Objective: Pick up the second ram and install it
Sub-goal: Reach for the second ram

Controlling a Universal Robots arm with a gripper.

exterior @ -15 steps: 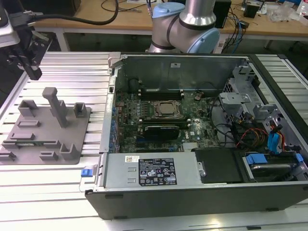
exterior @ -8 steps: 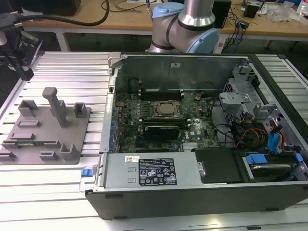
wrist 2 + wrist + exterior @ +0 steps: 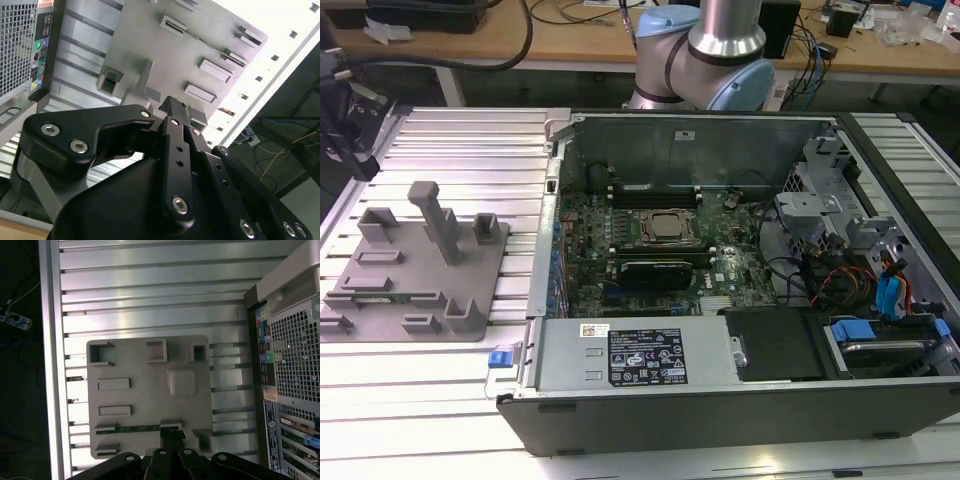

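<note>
Memory stick (image 3: 132, 428), the second ram: I count one. It stands on edge in a narrow slot of the grey holder (image 3: 145, 390), a thin dark green strip. In the exterior view it sits toward the holder's 7 o'clock corner (image 3: 398, 298).

I count one holder (image 3: 470, 290), flat on the ribbed metal bench (image 3: 460, 140). It is at 9 o'clock from the open computer case (image 3: 720, 410), on the exterior view's left. Two more long slots run beside the stick's own, and one tall post (image 3: 438, 220) rises from the holder's middle. Inside the case I see one processor socket (image 3: 667, 228) at the board's centre and one labelled power box (image 3: 635, 355) at 6 o'clock from it.

One arm: its pale blue joint (image 3: 705, 50) stands at 12 o'clock behind the case. The end effector (image 3: 171, 434) hangs above the holder and clear of it. In the first wrist view its tips line up with one end of the stick. In the second wrist view the end effector (image 3: 172, 106) shows black linkages meeting at the middle, fingers (image 3: 176, 145) pressed together with nothing between them.
</note>
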